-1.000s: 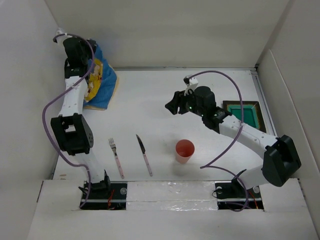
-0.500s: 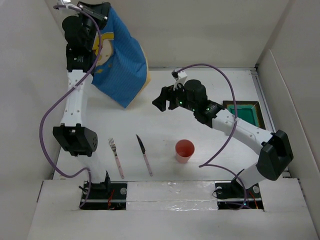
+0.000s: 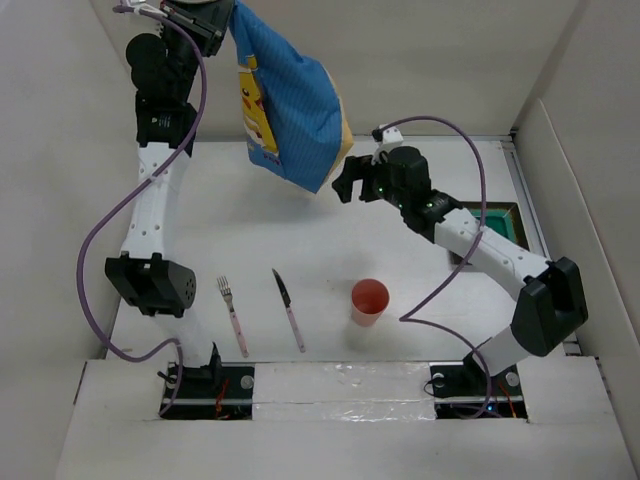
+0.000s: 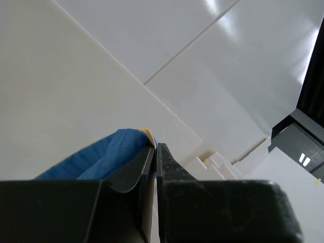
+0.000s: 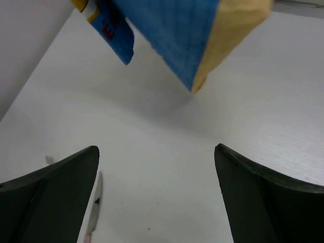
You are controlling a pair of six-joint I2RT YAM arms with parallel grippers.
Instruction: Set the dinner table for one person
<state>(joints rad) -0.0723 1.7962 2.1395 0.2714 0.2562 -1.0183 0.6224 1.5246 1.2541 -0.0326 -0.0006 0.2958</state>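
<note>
My left gripper (image 3: 222,12) is raised high at the back left and shut on the top edge of the blue placemat (image 3: 290,95), which hangs in the air above the white dinner table (image 3: 300,240). The cloth shows beside the shut fingers in the left wrist view (image 4: 101,154). My right gripper (image 3: 345,188) is open and empty, just right of the mat's lower corner. The mat's hanging corner (image 5: 202,30) shows above it in the right wrist view. A fork (image 3: 233,315), a knife (image 3: 289,308) and a red cup (image 3: 369,300) sit near the front edge.
A green tray (image 3: 505,222) lies at the right edge, partly behind the right arm. White panels wall the table on the left, back and right. The knife tip also shows in the right wrist view (image 5: 96,202).
The left arm lifted the placemat off the table's back left corner and swung it up and to the right. The right gripper moved a little toward the back and opened wider.
</note>
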